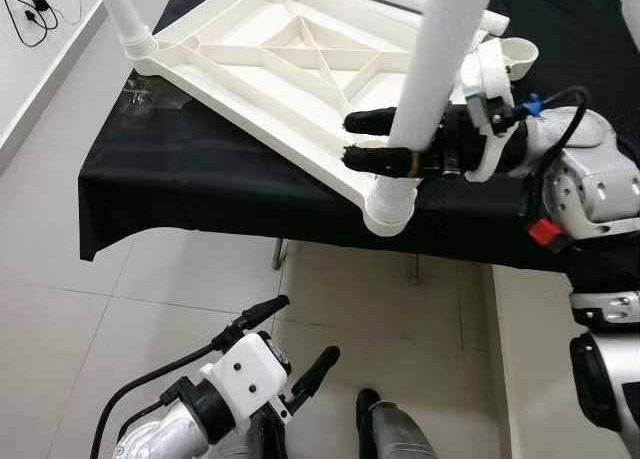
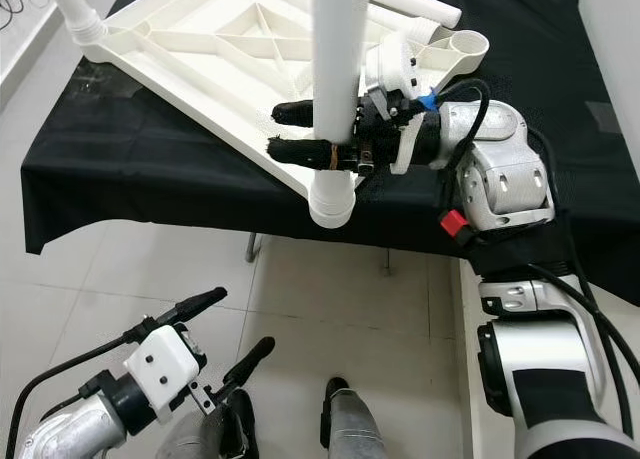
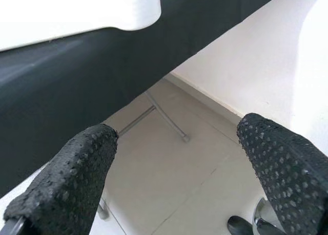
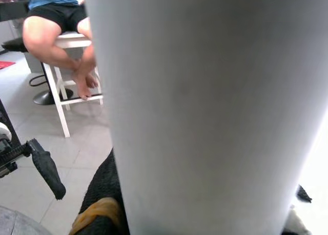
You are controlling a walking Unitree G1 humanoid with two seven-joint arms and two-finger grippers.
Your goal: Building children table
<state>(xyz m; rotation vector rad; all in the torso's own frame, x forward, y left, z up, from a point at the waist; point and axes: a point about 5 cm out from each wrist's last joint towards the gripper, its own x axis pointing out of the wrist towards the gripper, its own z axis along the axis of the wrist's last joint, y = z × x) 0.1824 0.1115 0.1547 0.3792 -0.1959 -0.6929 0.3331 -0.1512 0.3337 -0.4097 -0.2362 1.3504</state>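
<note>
The white plastic children's tabletop (image 1: 290, 54) lay upside down on the bench (image 1: 180, 169), its ribbed underside facing up and one corner reaching past the bench's near edge. From the round socket (image 1: 390, 207) at that overhanging corner a white table leg (image 1: 435, 69) stood close to upright, its long axis running straight up until the top of the frame cut it off. A second leg (image 1: 125, 9) rose from the socket at the tabletop's left corner and was cut off the same way. The right pincer (image 1: 385, 141) reached in from the right and was clamped on the near leg just above the socket, one black finger (image 1: 380, 161) in front of it and one behind; how firmly the leg sat in the socket could not be made out. In the right wrist view the leg's pale surface (image 4: 205, 107) blocked nearly everything, leaving at the far side a seated person's bare legs (image 4: 56, 40) on a white stool (image 4: 66, 86). More loose white legs (image 2: 420, 4) and a cup-shaped white part (image 2: 465, 47) lay near the bench's far right corner, partly hidden by the arm. A black cloth covered the bench and hung over its near edge. The left pincer (image 1: 290, 339) hung low over the tiled floor (image 1: 150, 319) in front of the bench, its fingers (image 3: 77, 178) spread wide with nothing between them.
</note>
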